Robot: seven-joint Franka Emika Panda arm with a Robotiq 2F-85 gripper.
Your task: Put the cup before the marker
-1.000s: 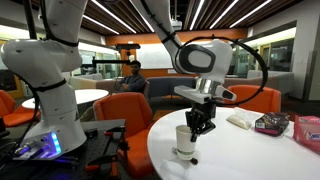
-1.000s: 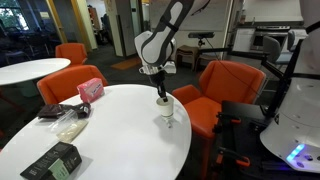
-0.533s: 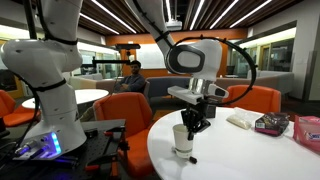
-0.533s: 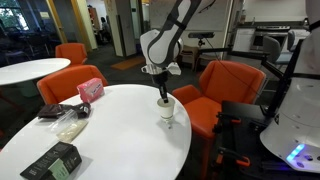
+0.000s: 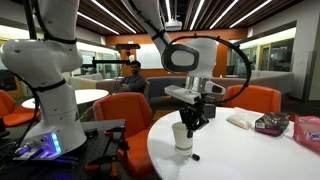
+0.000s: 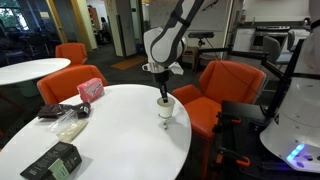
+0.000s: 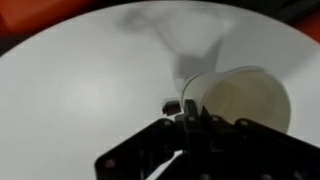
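The white cup (image 5: pixel 182 136) stands at the near edge of the round white table (image 5: pixel 250 150); it also shows in an exterior view (image 6: pixel 166 111) and in the wrist view (image 7: pixel 242 100). My gripper (image 5: pixel 191 122) comes down from above and is shut on the cup's rim, one finger inside and one outside, as the wrist view (image 7: pixel 190 112) shows. The marker (image 5: pixel 193 157) is a small dark stick lying on the table just in front of the cup. A small dark object (image 7: pixel 170 105) lies beside the cup in the wrist view.
On the table lie a dark box (image 5: pixel 272 124), a pink box (image 6: pixel 90 90), a clear bag (image 6: pixel 68 125) and a black box (image 6: pixel 55 162). Orange chairs (image 6: pixel 228 85) ring the table. The table edge runs close to the cup.
The gripper and the cup have shifted slightly along the table edge, away from the marker, which now shows clear of the cup's base.
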